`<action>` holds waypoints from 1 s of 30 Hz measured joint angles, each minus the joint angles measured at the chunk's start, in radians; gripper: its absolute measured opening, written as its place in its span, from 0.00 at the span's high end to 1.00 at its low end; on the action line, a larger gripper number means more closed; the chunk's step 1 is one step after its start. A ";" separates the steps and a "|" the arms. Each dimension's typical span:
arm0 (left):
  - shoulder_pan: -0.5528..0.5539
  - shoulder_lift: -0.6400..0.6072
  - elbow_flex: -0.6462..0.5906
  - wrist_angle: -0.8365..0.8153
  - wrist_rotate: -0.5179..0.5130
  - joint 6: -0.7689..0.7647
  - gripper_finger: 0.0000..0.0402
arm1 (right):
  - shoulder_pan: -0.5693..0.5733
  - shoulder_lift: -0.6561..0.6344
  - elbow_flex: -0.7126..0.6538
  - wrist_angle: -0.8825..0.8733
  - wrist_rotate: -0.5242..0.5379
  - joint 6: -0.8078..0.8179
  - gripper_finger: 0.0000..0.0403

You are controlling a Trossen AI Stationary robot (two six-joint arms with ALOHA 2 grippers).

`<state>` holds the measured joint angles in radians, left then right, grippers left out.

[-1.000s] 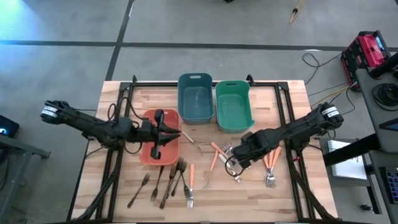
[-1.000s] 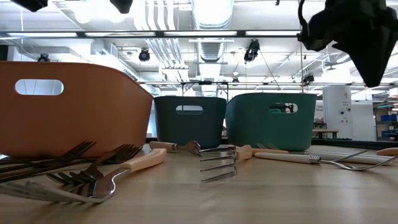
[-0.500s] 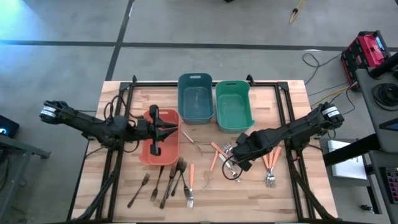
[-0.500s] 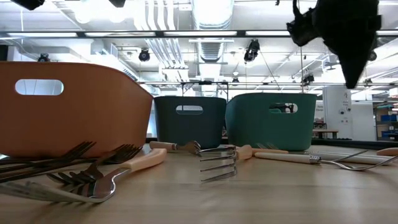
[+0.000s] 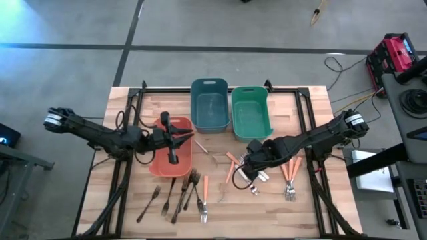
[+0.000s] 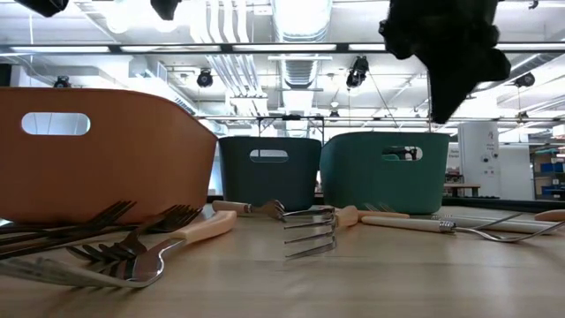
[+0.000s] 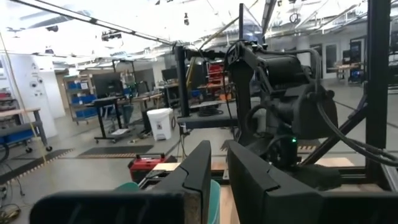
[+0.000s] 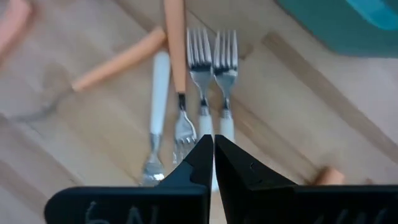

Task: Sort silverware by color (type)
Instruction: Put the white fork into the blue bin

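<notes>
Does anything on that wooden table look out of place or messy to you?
Nothing looks damaged or spilled. The forks lie loose on the wooden table: dark bronze forks in front of the salmon plastic bin, orange-handled forks scattered mid-table at odd angles.

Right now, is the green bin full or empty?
Empty. From above, the green bin shows only its bare bottom, and the forks lie on the table outside it.
</notes>
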<state>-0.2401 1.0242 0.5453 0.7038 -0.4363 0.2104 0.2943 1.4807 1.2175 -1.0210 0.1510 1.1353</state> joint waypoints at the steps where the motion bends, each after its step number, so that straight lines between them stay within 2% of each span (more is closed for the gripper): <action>1: 0.000 0.004 0.000 0.009 0.000 0.007 0.91 | -0.001 0.000 0.000 0.011 0.015 0.009 0.98; 9: 0.000 0.012 0.000 0.021 0.000 0.024 0.91 | -0.007 0.000 0.000 0.074 0.041 0.024 0.98; 15: 0.000 0.012 0.000 -0.033 0.000 0.044 0.91 | -0.020 0.001 0.000 0.090 0.087 -0.051 0.96; 21: 0.000 0.011 0.000 -0.040 -0.055 0.057 0.91 | -0.038 0.038 -0.001 0.114 0.084 -0.057 0.79; 25: 0.000 0.014 0.000 -0.043 -0.061 0.061 0.91 | -0.042 0.061 -0.001 0.112 0.033 -0.081 0.68; 30: 0.000 0.015 0.000 -0.049 -0.073 0.061 0.91 | -0.039 0.077 -0.006 0.076 -0.003 -0.046 0.63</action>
<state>-0.2405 1.0389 0.5453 0.6545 -0.5091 0.2718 0.2550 1.5578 1.2118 -0.9450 0.1480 1.0895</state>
